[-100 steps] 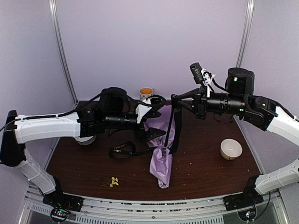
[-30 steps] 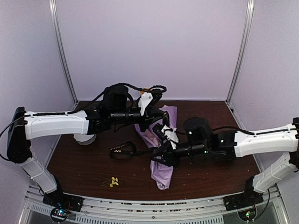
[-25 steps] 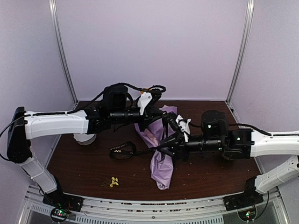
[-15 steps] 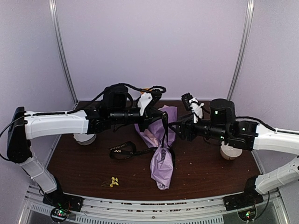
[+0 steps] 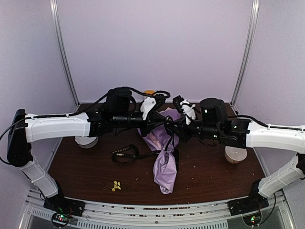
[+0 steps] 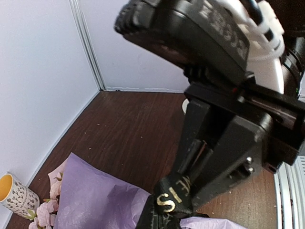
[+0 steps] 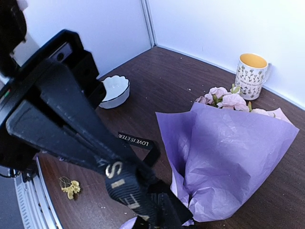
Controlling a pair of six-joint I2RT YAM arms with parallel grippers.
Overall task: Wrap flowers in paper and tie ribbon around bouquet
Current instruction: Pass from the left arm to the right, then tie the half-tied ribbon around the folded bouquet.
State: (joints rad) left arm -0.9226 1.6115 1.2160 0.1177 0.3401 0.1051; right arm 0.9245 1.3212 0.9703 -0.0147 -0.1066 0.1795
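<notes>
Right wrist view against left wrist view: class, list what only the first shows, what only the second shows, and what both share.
Only the right wrist view: a white bowl, loose yellow blossoms on the table, a slack stretch of ribbon with readable lettering, and the left gripper. Only the left wrist view: the right gripper, filling the right part of the frame, a white sliver behind it too hidden to name. Both: the lilac paper, pink flowers, the patterned mug, the table and the ribbon.
</notes>
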